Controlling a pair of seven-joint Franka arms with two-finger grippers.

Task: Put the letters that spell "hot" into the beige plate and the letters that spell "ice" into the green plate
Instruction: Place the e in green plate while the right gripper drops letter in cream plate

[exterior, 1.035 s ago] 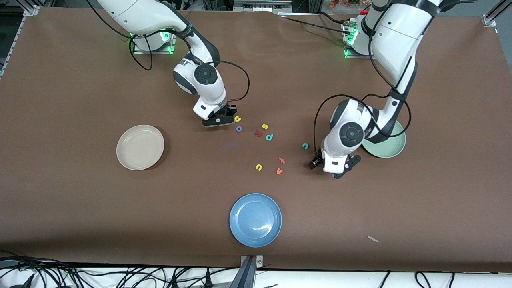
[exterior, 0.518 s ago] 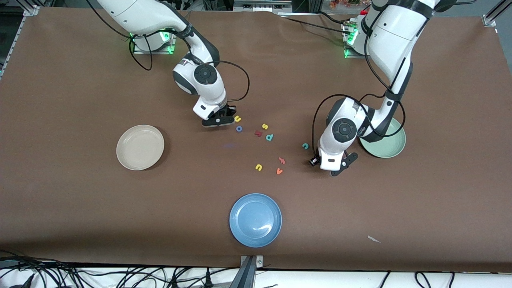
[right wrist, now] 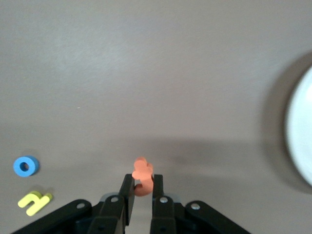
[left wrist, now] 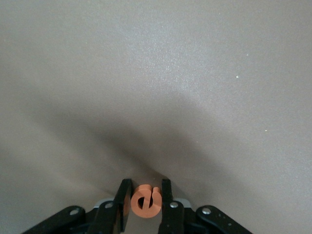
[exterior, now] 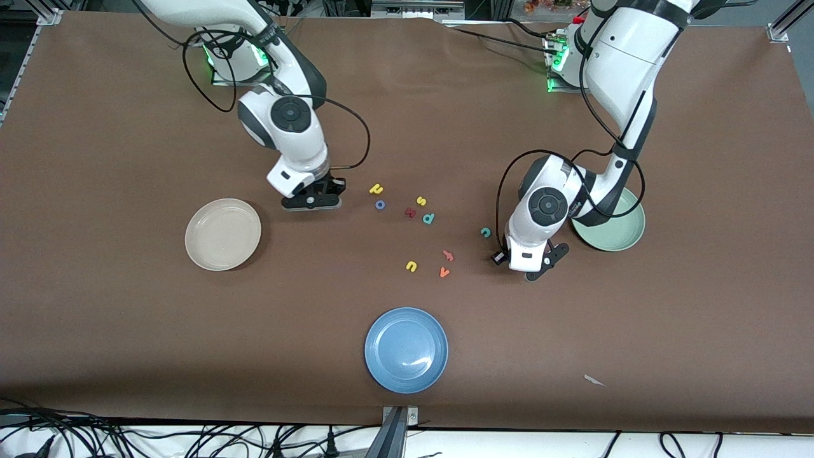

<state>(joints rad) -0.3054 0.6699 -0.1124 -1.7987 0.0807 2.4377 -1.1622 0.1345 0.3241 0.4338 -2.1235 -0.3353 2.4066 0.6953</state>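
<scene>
My right gripper [right wrist: 141, 181] is shut on the orange t [right wrist: 142, 170]. It hangs [exterior: 311, 202] over bare table between the beige plate [exterior: 222, 234] and the letter cluster. The yellow h [exterior: 376, 188] and the blue o [exterior: 379, 205] lie on the table beside it. My left gripper [left wrist: 145, 187] is shut on the orange e [left wrist: 146, 204], low at the table [exterior: 529, 268] next to the green plate [exterior: 620, 238], which the left arm partly hides. The teal c [exterior: 486, 233] lies just beside the left hand.
Loose letters lie mid-table: a dark red one [exterior: 410, 212], a yellow s [exterior: 421, 201], a teal p [exterior: 428, 219], a yellow u [exterior: 411, 266], an orange v [exterior: 444, 272] and another orange letter [exterior: 448, 256]. A blue plate [exterior: 406, 350] sits nearer the camera.
My right arm has carried the t away from the h and o toward the beige plate. My left gripper's fingers have closed in on the e.
</scene>
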